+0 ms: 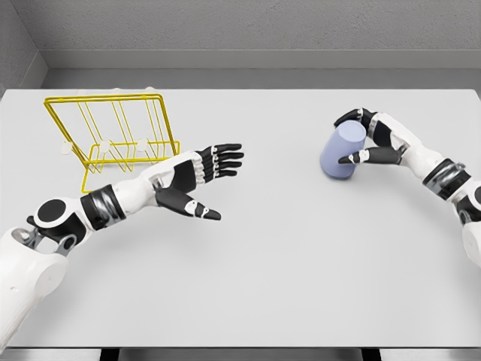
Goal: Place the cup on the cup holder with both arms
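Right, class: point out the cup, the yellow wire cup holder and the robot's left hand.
cup (pixel 340 156): head view, on its lavender side wall.
cup holder (pixel 103 98): head view, on its top yellow rail.
left hand (pixel 201 174): head view, on the palm.

The cup holder (pixel 113 135) stands far left on the table (pixel 301 256); the cup (pixel 343 153) sits well apart, far right.

Left arm's (pixel 113 203) forearm is covering the yellow wire cup holder's (pixel 113 124) near right corner. Right hand (pixel 372 139) is hiding the lavender cup's (pixel 342 153) far right side. Picture edges are cutting off both shoulders and the table's (pixel 285 263) near corners.
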